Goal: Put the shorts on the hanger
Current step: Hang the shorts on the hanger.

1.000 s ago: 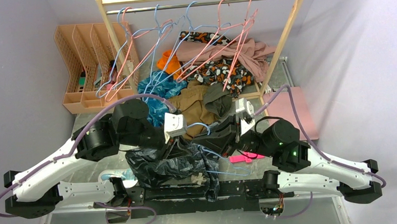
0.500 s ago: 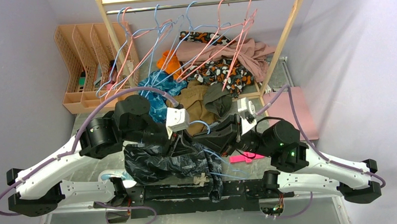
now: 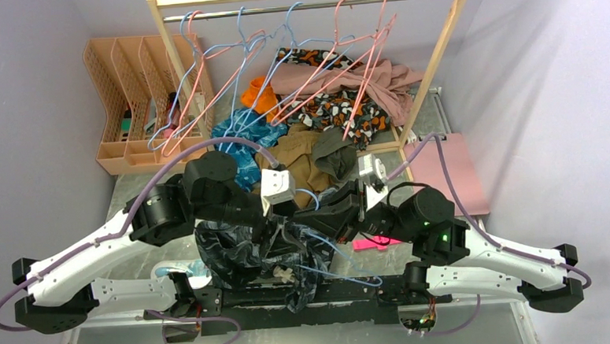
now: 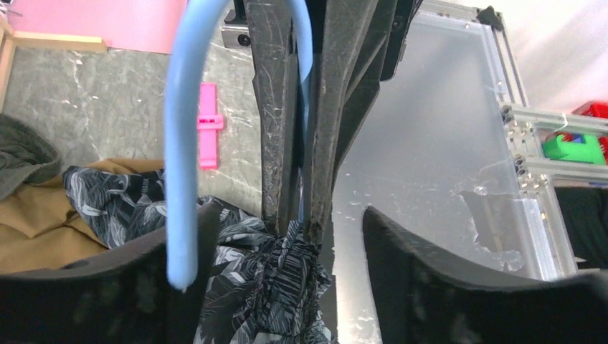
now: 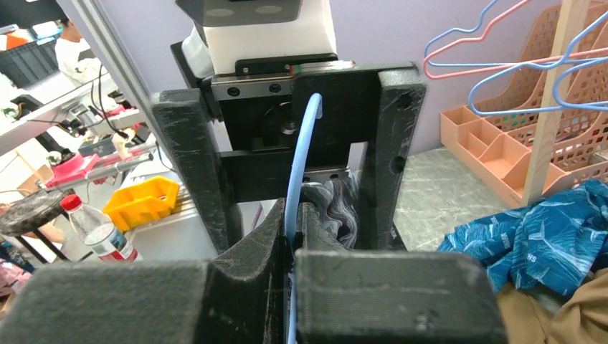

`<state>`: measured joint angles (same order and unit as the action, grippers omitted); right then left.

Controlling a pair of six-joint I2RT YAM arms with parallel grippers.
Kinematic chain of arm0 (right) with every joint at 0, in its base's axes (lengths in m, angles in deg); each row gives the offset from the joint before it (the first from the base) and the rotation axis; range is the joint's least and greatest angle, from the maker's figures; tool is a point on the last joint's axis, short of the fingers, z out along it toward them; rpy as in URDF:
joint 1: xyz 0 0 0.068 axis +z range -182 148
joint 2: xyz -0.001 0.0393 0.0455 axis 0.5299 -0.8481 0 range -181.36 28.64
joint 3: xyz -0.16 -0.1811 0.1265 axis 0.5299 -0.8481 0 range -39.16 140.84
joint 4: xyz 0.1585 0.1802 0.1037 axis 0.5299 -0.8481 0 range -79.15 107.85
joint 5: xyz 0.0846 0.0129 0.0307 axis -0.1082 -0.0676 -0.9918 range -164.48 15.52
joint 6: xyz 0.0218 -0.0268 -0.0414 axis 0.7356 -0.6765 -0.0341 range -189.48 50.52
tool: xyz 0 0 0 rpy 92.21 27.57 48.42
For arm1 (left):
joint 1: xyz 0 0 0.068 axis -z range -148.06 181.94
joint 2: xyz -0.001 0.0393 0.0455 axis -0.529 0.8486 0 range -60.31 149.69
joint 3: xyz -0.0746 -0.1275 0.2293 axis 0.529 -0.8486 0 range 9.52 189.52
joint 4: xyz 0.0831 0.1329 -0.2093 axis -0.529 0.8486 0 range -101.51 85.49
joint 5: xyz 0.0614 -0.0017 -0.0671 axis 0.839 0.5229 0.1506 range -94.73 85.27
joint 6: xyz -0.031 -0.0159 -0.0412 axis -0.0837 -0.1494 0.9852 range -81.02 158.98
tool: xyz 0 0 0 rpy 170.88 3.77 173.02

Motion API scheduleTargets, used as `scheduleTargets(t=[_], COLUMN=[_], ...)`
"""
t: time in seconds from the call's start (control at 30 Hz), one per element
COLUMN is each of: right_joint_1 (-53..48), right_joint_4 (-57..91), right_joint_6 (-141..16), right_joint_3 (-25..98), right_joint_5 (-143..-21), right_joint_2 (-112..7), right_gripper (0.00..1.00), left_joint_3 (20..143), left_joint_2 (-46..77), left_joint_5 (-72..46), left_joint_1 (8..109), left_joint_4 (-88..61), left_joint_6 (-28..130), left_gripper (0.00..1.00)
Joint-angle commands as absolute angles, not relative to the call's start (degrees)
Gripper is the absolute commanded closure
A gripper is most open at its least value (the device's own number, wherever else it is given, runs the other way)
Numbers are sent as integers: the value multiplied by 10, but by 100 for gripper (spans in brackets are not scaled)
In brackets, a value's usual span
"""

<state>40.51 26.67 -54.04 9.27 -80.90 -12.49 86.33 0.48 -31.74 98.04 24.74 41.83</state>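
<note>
Left wrist view: my right hand (image 5: 294, 240) clamps the hanger (image 4: 179, 143) to steady it; my left hand (image 4: 287, 215) gapes wide, empty, astride the shorts (image 4: 258, 301).

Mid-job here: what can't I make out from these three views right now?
- Top view: how much of the dark leaf-print fabric shorts is threaded on the thin light-blue wire hanger; both arms and bunched cloth cover it.
- Right wrist view: the hanger's lower bar, hidden behind the right gripper shut on the wire.
- Left wrist view: the shorts' waistband, cut off by the bottom edge and the open left gripper's blurred fingers.
</note>
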Motion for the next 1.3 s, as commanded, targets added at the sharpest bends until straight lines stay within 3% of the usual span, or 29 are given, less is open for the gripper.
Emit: scheduleTargets(t=[0.0, 0.43, 0.7, 0.87, 0.97, 1.13, 1.27], right_joint_1=[407, 407, 408, 407, 407, 407, 408], right_joint_4=[320, 371, 361, 357, 357, 359, 364], right_joint_6=[-533, -527, -529, -529, -529, -528, -525], right_joint_3=[86, 54, 61, 65, 65, 65, 62], right_joint_5=[-812, -813, -823, -826, -828, -830, -833], right_joint_2=[-113, -105, -104, -106, -107, -108, -107], right_gripper=[100, 100, 100, 100, 100, 100, 100], left_joint_3=[865, 939, 908, 887, 881, 887, 887], left_joint_2=[-19, -87, -68, -51, -34, 3, 7], left_joint_5=[-303, -254, -246, -257, -283, -318, -324], left_joint_1=[979, 979, 979, 979, 979, 979, 979], left_joint_4=[235, 293, 380, 384, 379, 378, 342], left_joint_6=[423, 414, 401, 392, 385, 372, 372], left_gripper=[1, 2, 0, 6, 16, 47, 64])
